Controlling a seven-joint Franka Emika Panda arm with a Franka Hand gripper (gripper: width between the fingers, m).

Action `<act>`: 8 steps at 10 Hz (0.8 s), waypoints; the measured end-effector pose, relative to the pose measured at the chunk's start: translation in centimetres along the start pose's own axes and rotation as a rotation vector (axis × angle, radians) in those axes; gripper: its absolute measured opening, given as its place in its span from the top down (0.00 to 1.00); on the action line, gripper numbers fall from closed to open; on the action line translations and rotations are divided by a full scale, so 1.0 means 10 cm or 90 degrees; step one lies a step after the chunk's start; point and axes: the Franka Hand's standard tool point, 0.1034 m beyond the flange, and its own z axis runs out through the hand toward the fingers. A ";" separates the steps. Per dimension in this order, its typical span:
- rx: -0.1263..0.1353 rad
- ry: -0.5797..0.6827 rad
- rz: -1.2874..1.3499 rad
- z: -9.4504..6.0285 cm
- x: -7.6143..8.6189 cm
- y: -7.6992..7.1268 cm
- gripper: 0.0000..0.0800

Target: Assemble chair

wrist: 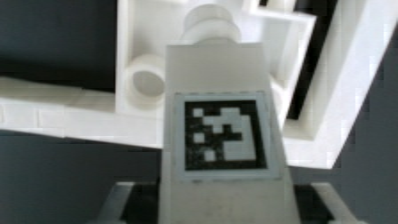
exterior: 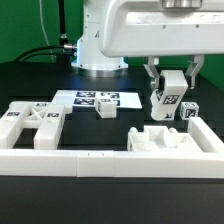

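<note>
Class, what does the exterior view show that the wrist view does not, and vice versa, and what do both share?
Exterior only: the flat white marker board, a small matte white plastic block and a white open-framed part. Wrist only: a close look down on the white notched part underneath. Both: the end effector gripping the tagged matte white plastic piece.

Five white chair pieces can be told apart. Four are on the surface (exterior: 30, 85): one large frame piece (exterior: 30, 124) at the left, one small block (exterior: 107, 112) in the middle, one notched part (exterior: 165, 140) near right and one small cube (exterior: 188, 112) at the right. The fifth, one tagged block (exterior: 168, 98), is in the jaws.

There is one arm (exterior: 120, 30) with one pair of jaws. There is one marker board (exterior: 65, 98), with several black tags, and one border rail (exterior: 90, 160). The wrist view shows one tag (wrist: 222, 130) on the held block.
</note>
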 end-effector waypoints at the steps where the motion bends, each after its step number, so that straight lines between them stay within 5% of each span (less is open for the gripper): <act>1: -0.005 0.031 0.000 0.01 0.01 0.01 0.64; 3: -0.021 0.137 -0.004 0.02 0.07 0.05 0.64; 6: -0.032 0.276 -0.003 0.12 0.11 -0.10 0.64; 8: -0.031 0.271 -0.001 0.15 0.09 -0.12 0.64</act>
